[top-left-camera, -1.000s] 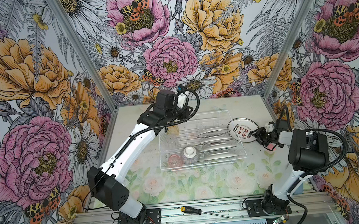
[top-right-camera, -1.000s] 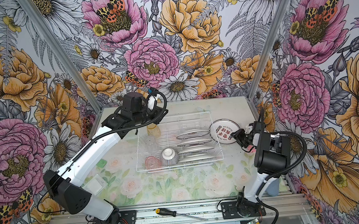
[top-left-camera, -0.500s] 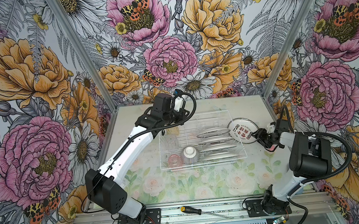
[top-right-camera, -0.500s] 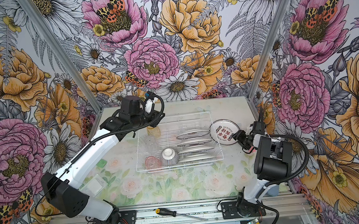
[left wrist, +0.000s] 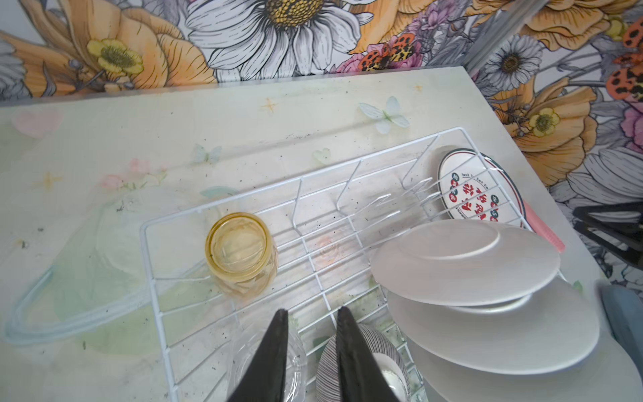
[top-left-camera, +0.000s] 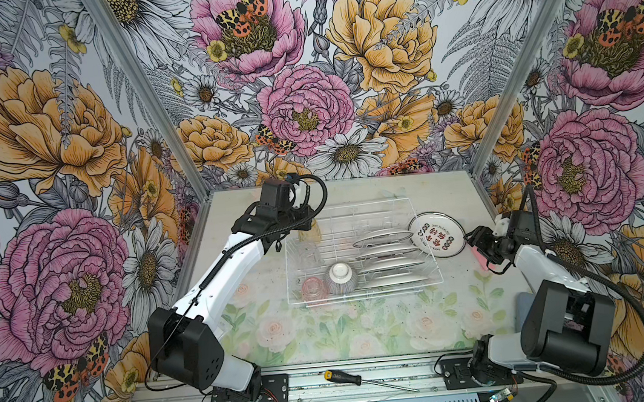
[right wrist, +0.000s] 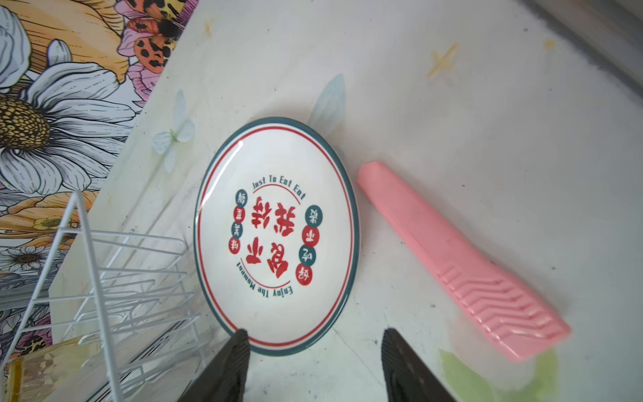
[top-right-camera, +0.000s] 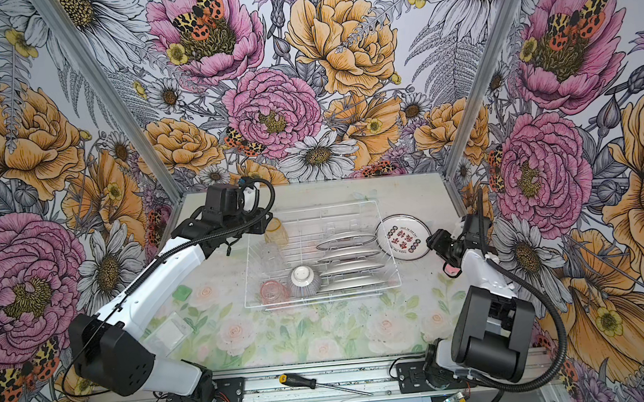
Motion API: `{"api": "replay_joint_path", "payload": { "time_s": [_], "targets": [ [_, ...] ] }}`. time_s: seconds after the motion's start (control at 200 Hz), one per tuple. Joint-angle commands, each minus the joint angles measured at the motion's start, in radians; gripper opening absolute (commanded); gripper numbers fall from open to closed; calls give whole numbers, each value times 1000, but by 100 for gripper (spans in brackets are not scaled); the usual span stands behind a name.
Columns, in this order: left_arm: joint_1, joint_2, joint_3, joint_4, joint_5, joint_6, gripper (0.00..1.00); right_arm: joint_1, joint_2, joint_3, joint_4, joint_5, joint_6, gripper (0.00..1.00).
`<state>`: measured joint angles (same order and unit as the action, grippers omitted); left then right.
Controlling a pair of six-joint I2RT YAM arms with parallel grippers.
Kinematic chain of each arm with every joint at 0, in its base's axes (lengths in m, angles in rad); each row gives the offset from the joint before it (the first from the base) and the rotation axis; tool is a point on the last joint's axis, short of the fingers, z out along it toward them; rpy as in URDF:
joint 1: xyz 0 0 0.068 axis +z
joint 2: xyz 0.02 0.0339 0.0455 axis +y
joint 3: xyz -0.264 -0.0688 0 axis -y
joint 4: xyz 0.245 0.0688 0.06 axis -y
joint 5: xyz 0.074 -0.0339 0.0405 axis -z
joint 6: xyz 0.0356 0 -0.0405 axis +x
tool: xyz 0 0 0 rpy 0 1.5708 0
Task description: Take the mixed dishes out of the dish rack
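The white wire dish rack (top-left-camera: 356, 204) (top-right-camera: 313, 207) holds several plates (top-left-camera: 384, 238) (left wrist: 462, 261) on edge, an upturned ribbed bowl (top-left-camera: 340, 277) (top-right-camera: 304, 280), and a yellow tumbler (top-right-camera: 276, 233) (left wrist: 240, 250), a clear tumbler (top-right-camera: 271, 255) and a pink tumbler (top-left-camera: 313, 288). My left gripper (left wrist: 310, 311) (top-right-camera: 265, 224) hovers over the rack's far left corner, open only a little with nothing between its fingers. One lettered plate (top-left-camera: 436, 235) (right wrist: 278, 236) lies flat on the table right of the rack. My right gripper (right wrist: 315, 334) (top-left-camera: 472, 237) stands open just beside that plate, holding nothing.
A pink tool (right wrist: 462, 264) (top-left-camera: 482, 258) lies on the table right of the flat plate. A screwdriver (top-left-camera: 366, 379) rests on the front rail. A small green piece (top-right-camera: 181, 292) sits under the left arm. A blue-grey thing (top-left-camera: 523, 308) lies at the right edge.
My left gripper has drawn back a little to the left and its jaws have narrowed. My right gripper has opened wider and backed slightly away from the flat plate.
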<state>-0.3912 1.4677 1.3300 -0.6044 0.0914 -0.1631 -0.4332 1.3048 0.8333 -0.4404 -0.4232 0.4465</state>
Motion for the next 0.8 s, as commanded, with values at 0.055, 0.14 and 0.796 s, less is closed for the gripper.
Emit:
{"api": "replay_joint_path", "payload": {
  "time_s": [0.055,0.14,0.796],
  "targets": [
    [5,-27,-68,-79,-133,-67,19,49,-78,107,-144,-69,-56,60],
    [10,-45,-114,-91,-174,-83,20,83,-83,127,-172,-104,-60,58],
    [91,-31,-238,-62,-133,-119,20,329,78,184,-176,-103,-66,57]
  ]
}}
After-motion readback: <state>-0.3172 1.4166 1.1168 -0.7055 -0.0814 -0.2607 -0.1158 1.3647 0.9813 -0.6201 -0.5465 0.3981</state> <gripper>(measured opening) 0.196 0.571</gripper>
